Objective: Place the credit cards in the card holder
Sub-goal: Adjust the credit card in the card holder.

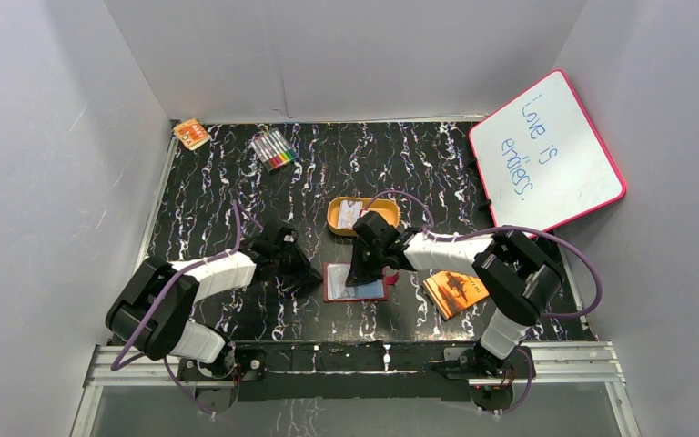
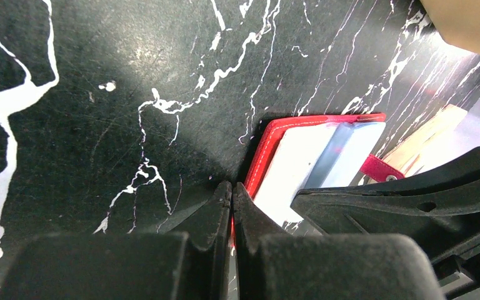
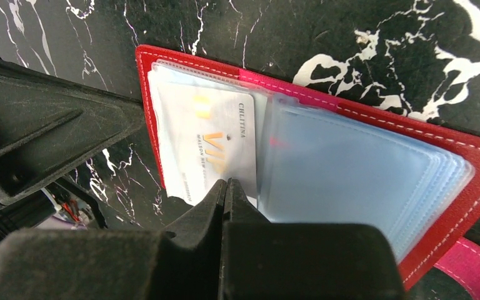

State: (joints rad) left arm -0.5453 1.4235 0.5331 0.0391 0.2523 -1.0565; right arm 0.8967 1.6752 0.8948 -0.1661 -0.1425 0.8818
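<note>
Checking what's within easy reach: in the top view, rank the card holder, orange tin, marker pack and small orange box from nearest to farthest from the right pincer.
From the right pincer:
1. Card holder: directly under it, mid-table.
2. Orange tin: just behind it.
3. Marker pack: far back, left of centre.
4. Small orange box: far left corner.

From above, the right gripper (image 1: pixel 362 276) hides the middle of the open card holder (image 1: pixel 341 282); the right arm (image 1: pixel 501 273) covers a corner of the orange booklet (image 1: pixel 453 293); the pale card (image 1: pixel 350 214) in the orange tin (image 1: pixel 331 217) is too small to read; in the right wrist view, the closed fingertips (image 3: pixel 212 200) mask the near edge of the credit card (image 3: pixel 206 137); its smaller print blurs; the pink tab (image 3: pixel 469 269) runs off the frame; the left wrist view crops the tin at its corner.
</note>
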